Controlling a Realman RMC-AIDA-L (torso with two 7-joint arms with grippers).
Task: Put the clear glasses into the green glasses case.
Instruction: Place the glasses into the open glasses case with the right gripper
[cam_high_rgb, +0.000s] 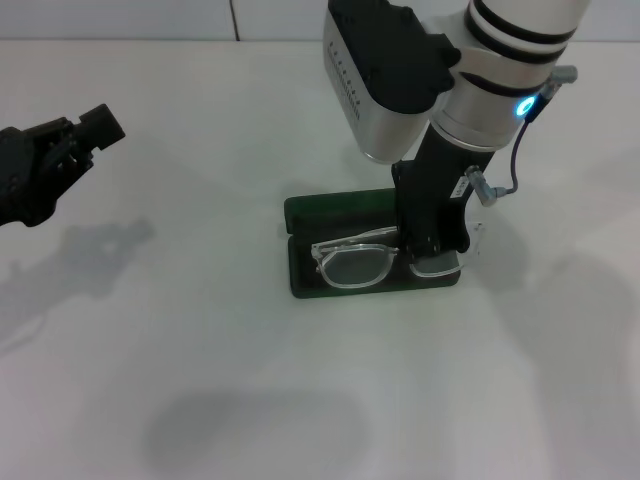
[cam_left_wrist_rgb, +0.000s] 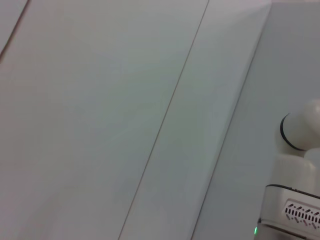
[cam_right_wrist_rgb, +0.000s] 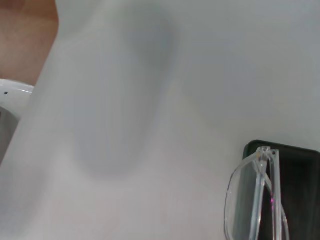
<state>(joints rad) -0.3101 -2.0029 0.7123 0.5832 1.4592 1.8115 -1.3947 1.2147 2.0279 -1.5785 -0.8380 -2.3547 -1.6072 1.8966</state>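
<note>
head view – right gripper (cam_high_rgb: 432, 243): it's straight down over the open green glasses case (cam_high_rgb: 340, 212), planted on the right-lens side of the clear glasses (cam_high_rgb: 352, 262). Looks closed on the frame, but the fingertips are hidden behind the wrist, so honestly can't tell.
head view – glasses: over the case's near tray, long axis running left-right, same as the case. One lens shows clearly, the other is under the gripper.
head view – who's closer: right arm, easily. The left gripper (cam_high_rgb: 85, 135) hangs well off to the left above the table (cam_high_rgb: 200, 380), fingers nearly shut, holding nothing.
head view – count: one pair of glasses, one case.
left wrist view: just bare pale surface and a bit of the right arm (cam_left_wrist_rgb: 297, 165). No glasses, no case.
right wrist view: one lens of the glasses (cam_right_wrist_rgb: 252, 200) above the case's dark lining (cam_right_wrist_rgb: 300, 195), a corner of the case edge showing. Own fingers not in shot.
my guess: the next move depends on the frame being level in the tray before it's let go.
</note>
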